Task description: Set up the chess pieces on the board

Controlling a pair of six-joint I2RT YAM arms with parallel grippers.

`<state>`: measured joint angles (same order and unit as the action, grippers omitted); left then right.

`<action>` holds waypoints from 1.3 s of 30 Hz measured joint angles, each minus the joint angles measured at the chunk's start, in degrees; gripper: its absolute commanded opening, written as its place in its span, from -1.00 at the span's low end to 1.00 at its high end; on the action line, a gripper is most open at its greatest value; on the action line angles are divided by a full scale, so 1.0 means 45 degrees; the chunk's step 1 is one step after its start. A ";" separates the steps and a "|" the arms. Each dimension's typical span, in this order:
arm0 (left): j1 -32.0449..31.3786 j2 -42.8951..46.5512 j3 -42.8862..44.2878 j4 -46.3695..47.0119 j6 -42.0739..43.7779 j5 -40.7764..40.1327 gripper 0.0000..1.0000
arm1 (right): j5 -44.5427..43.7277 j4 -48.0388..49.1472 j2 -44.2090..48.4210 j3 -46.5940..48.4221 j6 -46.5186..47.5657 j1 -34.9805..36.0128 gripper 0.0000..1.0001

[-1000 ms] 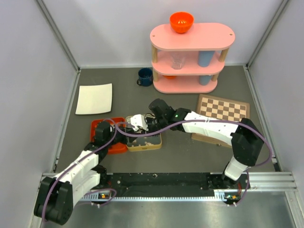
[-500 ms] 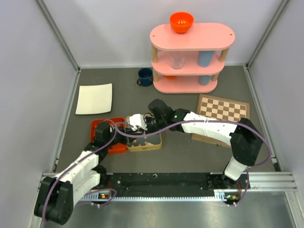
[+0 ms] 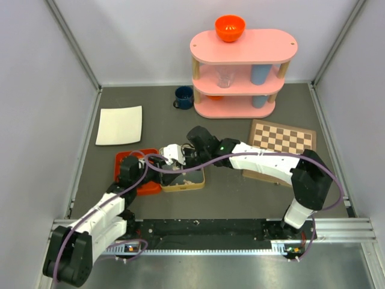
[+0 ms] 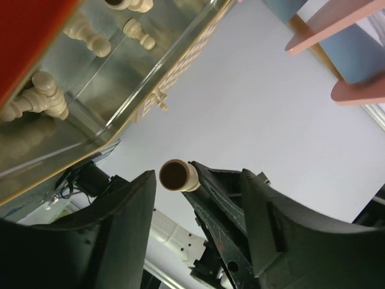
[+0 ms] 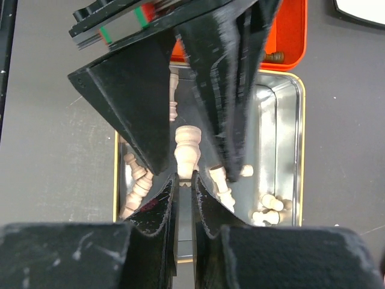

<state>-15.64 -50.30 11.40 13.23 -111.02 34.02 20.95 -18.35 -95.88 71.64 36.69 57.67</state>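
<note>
Well, just beside the orange tray [image 3: 122, 158], the left fingers [image 4: 126, 217] stood apart around a pale chess piece [image 5: 187, 150] above the silver tin [image 3: 195, 185], where more pale pieces [image 5: 264, 214] lay; the right fingers [image 5: 161, 211] were clamped on this piece. Further right, the board [image 3: 283, 137] lay on the bench [image 3: 228, 198], well apart

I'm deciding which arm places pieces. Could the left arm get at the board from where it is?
Probably not: the board lies far right, and the right arm stretches across between it and the left gripper over the tin.
</note>
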 measured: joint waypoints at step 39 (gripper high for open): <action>0.0121 0.1496 0.6047 -0.6033 2.1857 -0.4114 0.64 | -0.1865 -0.9160 0.6965 -0.1676 0.0918 -0.8136 -1.00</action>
<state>-15.09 -43.57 38.61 -13.91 -12.67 15.51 12.56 -59.57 -64.53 64.10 40.82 21.06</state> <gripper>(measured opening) 0.819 0.074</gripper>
